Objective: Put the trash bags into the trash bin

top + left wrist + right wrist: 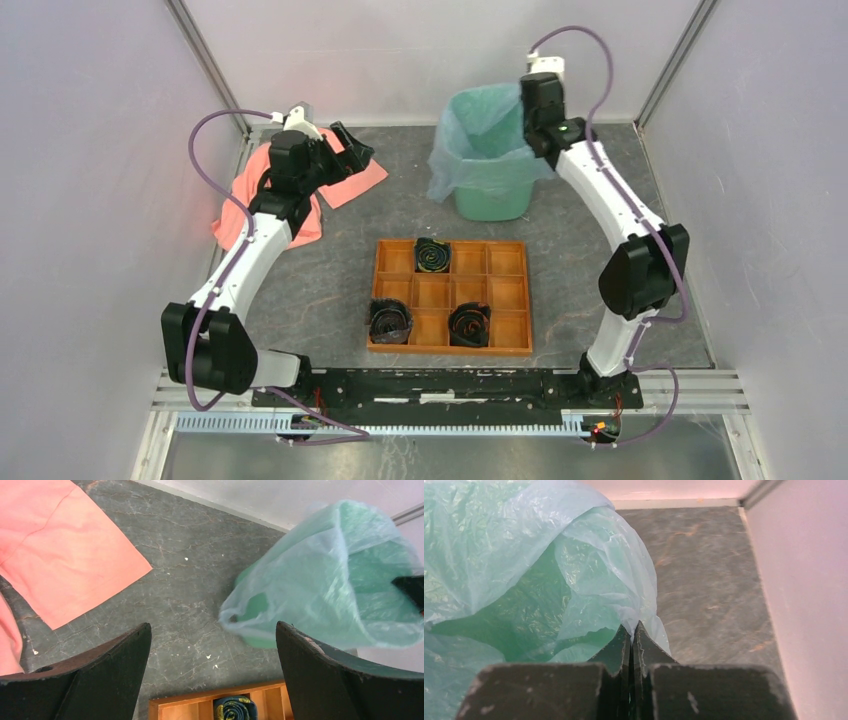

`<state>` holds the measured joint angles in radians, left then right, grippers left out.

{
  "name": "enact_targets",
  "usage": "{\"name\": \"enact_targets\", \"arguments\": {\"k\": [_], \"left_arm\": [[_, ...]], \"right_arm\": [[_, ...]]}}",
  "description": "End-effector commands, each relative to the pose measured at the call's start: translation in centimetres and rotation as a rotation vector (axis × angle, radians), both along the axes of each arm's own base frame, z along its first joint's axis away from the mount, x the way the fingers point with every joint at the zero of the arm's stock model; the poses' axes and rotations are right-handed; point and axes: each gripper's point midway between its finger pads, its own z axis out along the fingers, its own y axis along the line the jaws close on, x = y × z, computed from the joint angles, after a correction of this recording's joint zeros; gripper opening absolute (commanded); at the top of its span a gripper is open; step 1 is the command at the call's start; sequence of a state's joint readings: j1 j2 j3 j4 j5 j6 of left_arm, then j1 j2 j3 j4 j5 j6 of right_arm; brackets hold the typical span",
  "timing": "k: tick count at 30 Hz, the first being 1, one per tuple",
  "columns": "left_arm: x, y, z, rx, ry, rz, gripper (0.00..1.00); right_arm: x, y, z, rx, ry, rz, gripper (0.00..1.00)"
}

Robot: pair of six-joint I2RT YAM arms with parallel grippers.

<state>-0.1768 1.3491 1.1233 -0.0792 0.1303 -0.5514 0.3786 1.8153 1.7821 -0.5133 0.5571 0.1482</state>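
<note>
The mint-green trash bin (492,195) stands at the back of the table. The pale blue trash bag (470,160) lies draped over its rim, in its mouth and down its left side. My right gripper (537,112) is at the bin's right rim. In the right wrist view the right gripper (631,630) is shut, pinching an edge of the bag (589,565). My left gripper (352,150) is open and empty above the salmon-pink cloth (262,210), well left of the bin. In the left wrist view the left gripper (212,640) looks at the bag (325,585) over the bin (262,639).
An orange-brown wooden compartment tray (450,296) lies in the middle of the table with three black coiled rolls (433,256) in it. The salmon-pink cloth (60,550) lies at the back left. Pale walls enclose the table on three sides.
</note>
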Motion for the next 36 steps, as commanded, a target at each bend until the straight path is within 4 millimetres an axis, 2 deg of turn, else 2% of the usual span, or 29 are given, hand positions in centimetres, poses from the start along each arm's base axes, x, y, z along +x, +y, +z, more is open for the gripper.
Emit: {"name": "enact_targets", "arguments": {"k": [1,4,9,10,16,18,19,21,23,25,26,27,31,34,36], "left_arm": [[0.4,-0.1,0.1,0.012,-0.008,-0.007,1.0],[0.5,-0.3,-0.1,0.005,-0.001,-0.014,1.0],[0.5,-0.4,-0.5,0.001,0.009,-0.02,1.0],[0.5,-0.5,-0.5,0.0,0.01,-0.022,1.0],[0.6,-0.7,-0.8,-0.005,0.02,-0.03,1.0],[0.6,-0.7,-1.0,-0.001,0.021,-0.025,1.0],[0.7,-0.6,-1.0,0.001,0.021,-0.023,1.0],[0.7,-0.6,-1.1,0.006,0.02,-0.022,1.0],[0.6,-0.7,-1.1,0.012,0.016,-0.024,1.0],[0.6,-0.9,-1.0,0.019,0.011,-0.031,1.0],[0.5,-0.9,-1.0,0.022,0.005,-0.034,1.0],[0.4,-1.2,-0.9,0.025,-0.001,-0.041,1.0],[0.0,-2.5,-0.6,0.048,-0.024,-0.079,1.0],[-0.9,-4.1,0.2,0.066,-0.054,-0.123,1.0],[-1.5,-5.1,0.7,0.071,-0.069,-0.148,1.0]], "right_arm": [[1.9,-8.8,4.1,-0.049,-0.099,-0.177,0.0],[2.9,-13.1,4.6,-0.088,-0.116,-0.227,0.0],[3.4,-22.0,3.2,-0.11,-0.056,-0.315,0.0],[3.5,-23.3,2.9,-0.095,-0.061,-0.316,0.0],[4.7,-26.4,0.5,-0.054,-0.076,-0.267,0.0],[4.8,-26.7,0.5,-0.061,-0.069,-0.267,0.04],[4.8,-26.8,0.6,-0.062,-0.064,-0.264,0.13],[4.6,-26.4,1.2,-0.051,-0.061,-0.243,0.43],[4.1,-25.5,2.1,-0.026,-0.063,-0.214,0.66],[2.7,-25.0,3.9,0.002,-0.071,-0.214,0.87],[1.9,-24.7,4.7,0.013,-0.082,-0.216,0.94],[0.9,-24.4,5.6,0.026,-0.094,-0.217,0.98],[-2.9,-22.7,8.3,0.032,-0.101,-0.197,0.98],[-5.6,-19.3,9.2,0.024,-0.1,-0.137,0.98],[-7.2,-16.1,9.5,0.022,-0.11,-0.076,0.98]]}}
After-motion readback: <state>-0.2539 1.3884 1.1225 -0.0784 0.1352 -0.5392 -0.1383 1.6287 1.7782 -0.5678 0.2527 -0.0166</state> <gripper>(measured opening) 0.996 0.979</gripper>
